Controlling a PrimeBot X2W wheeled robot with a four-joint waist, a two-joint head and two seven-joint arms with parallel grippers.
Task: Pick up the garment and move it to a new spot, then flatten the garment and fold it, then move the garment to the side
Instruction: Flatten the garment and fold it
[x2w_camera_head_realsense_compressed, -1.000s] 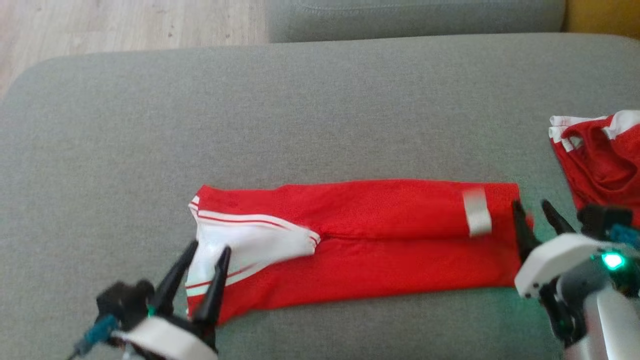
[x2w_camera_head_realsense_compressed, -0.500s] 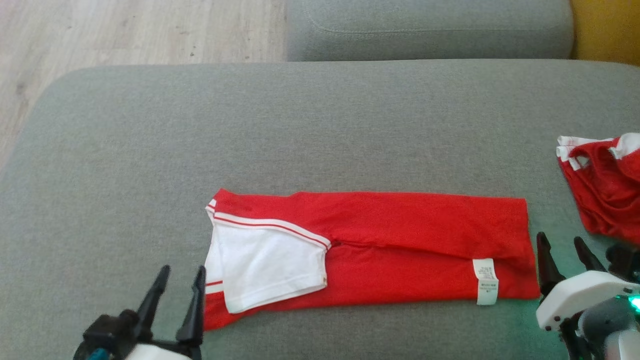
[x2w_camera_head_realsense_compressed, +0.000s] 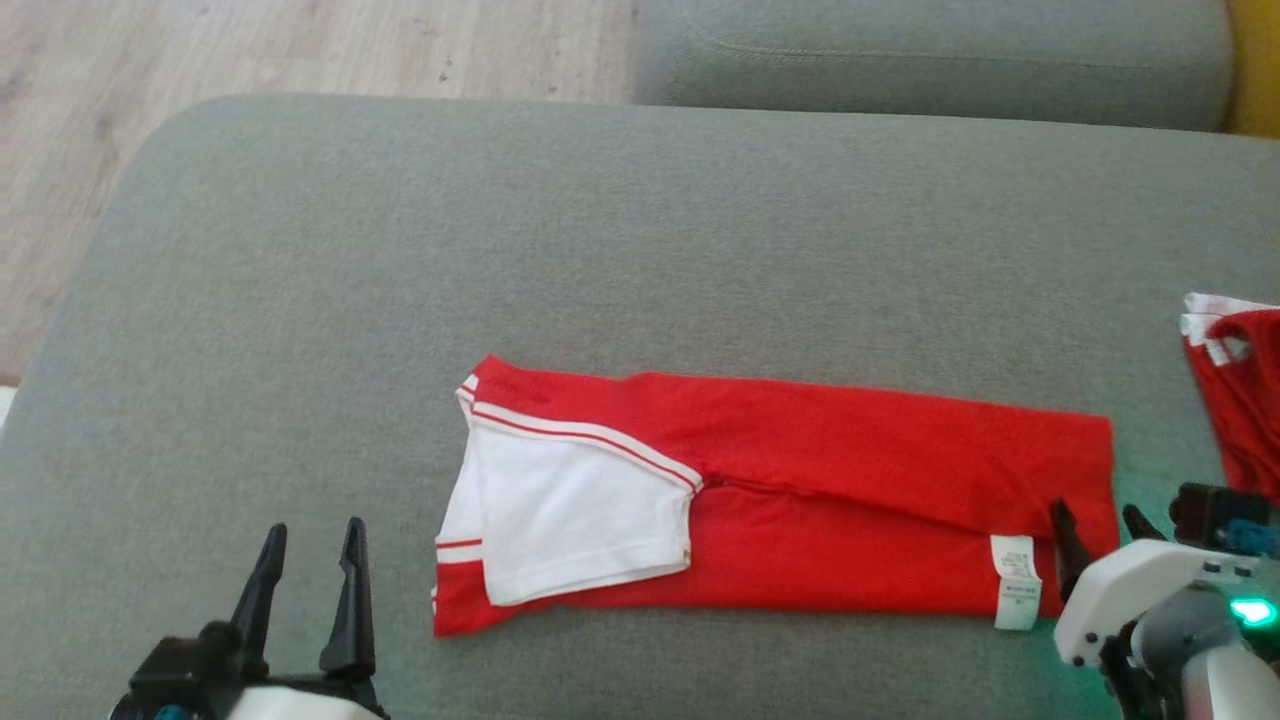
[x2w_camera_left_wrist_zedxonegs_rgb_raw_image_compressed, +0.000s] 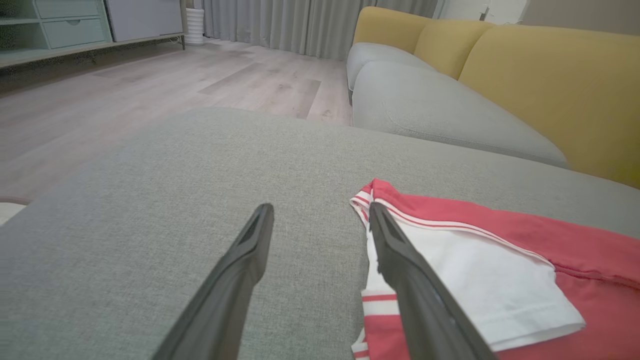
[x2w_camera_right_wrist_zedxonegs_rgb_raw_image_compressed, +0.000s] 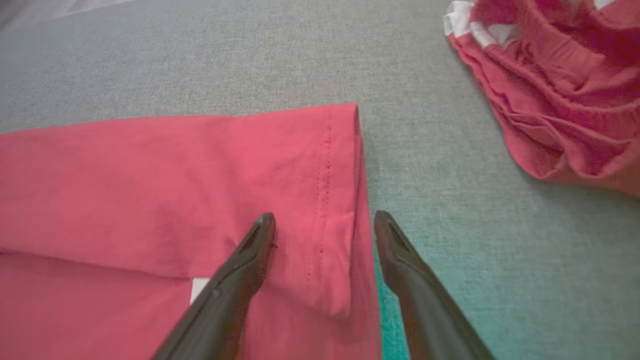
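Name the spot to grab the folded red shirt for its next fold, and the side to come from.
Probably the hemmed short end of the red shirt, approached from the robot's right. The shirt lies as a long flat strip across the cushion; that edge is straight and layered, and the open right gripper straddles it.

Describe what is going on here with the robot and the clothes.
The robot is folding a red and white shirt, now a long strip on the grey cushion. Both grippers are open and empty: the left gripper beside the sleeve end, the right gripper straddling the hem. Another red garment lies crumpled to the right.
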